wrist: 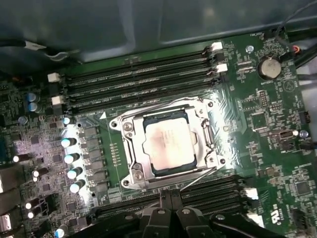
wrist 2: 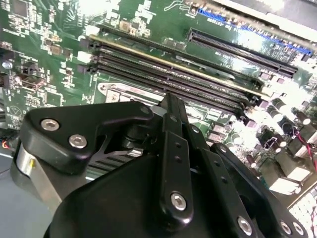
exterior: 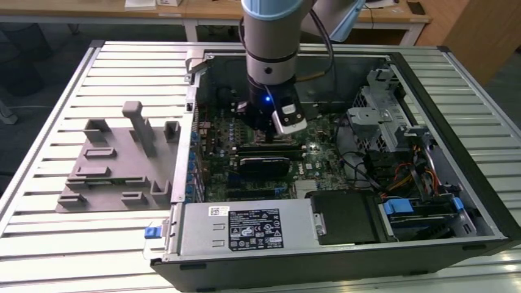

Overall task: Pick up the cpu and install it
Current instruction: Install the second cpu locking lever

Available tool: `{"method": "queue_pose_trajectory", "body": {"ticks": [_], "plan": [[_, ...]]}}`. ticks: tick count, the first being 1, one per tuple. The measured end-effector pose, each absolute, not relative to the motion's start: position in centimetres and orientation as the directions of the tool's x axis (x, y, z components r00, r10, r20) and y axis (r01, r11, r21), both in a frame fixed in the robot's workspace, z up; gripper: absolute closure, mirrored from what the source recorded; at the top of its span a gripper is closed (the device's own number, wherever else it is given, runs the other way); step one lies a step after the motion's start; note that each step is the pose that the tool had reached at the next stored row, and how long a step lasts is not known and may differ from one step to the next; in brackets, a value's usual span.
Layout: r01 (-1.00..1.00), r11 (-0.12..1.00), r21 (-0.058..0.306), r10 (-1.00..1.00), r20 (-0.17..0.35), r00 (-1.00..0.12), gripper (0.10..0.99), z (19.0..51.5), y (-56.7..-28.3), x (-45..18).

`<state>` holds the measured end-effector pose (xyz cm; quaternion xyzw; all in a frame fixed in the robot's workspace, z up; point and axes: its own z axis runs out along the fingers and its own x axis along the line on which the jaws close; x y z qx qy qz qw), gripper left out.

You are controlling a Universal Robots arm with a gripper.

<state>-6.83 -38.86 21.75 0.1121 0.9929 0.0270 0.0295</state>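
Note:
The cpu (wrist: 168,146), a flat square chip with a pale silver top, lies in the motherboard's socket inside a silver metal frame (wrist: 126,130). In the first wrist view my gripper (wrist: 171,197) is beside the socket, its black fingers drawn together with nothing between them, apart from the chip. The exterior view has the gripper (exterior: 265,131) reaching down into the open computer case (exterior: 480,183), low over the green motherboard (exterior: 321,137). In the second wrist view the gripper's black linkages (wrist 2: 173,163) sit just above the board.
Rows of black memory slots (wrist: 138,84) run along both sides of the socket. A grey plastic holder block (exterior: 114,165) rests on the slatted table at the exterior view's left. A power supply box (exterior: 244,229) and a drive cage (exterior: 382,116) crowd the case.

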Motion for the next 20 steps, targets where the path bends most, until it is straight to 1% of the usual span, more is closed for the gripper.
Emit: {"method": "queue_pose_trajectory", "body": {"ticks": [7, 17, 20], "plan": [[0.221, 0.968, 0.118, 0.227, -0.039, -0.973, 0.98, 21.4, -39.6, -7.6], [0.221, 0.957, 0.19, 0.229, -0.022, -0.973, 0.98, 21.0, -40.9, -8.3], [0.22, 0.954, 0.202, 0.229, -0.019, -0.973, 0.98, 20.8, -41.2, -8.4]]}}
